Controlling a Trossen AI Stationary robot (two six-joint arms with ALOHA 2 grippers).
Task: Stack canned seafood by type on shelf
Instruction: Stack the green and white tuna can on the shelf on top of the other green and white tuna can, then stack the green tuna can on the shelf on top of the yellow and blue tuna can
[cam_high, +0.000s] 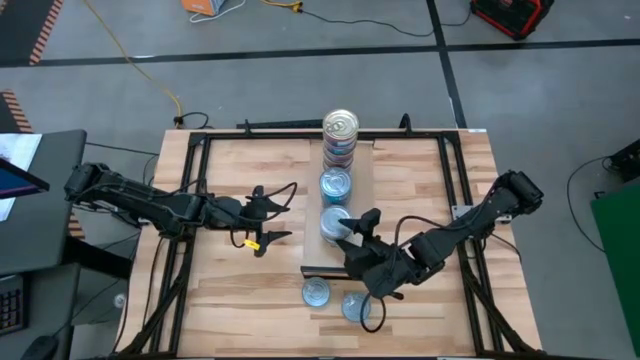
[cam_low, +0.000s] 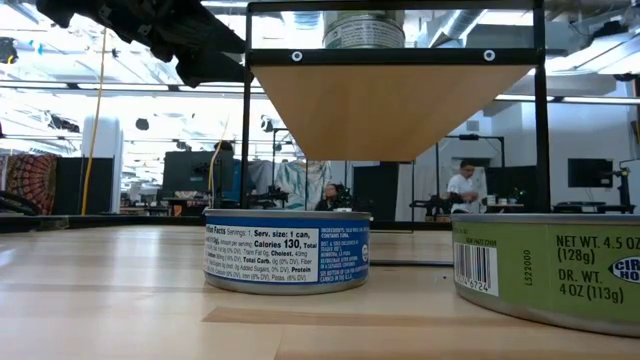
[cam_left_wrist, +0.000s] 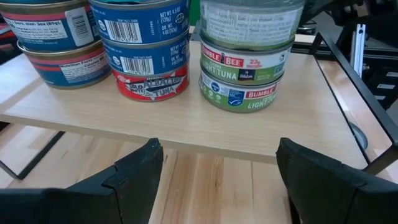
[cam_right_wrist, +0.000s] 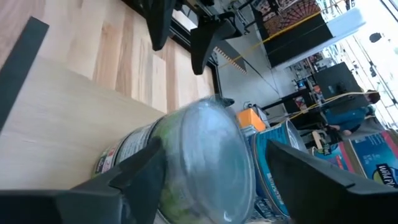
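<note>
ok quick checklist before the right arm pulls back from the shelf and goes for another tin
1. Right claw open around the nearest stack's top tin: ok, its fingers stand wide on either side in the right wrist view.
2. Tin seated squarely on the stack: cannot tell, it is blurred close up.
3. Shelf stacks standing: ok, all three upright in the left wrist view.
4. Tins left to pick: ok, the blue-labelled tin and the green-labelled tin sit on the tabletop in front of the shelf.
5. Left claw out of the way: ok, open beside the shelf, holding nothing.
</note>
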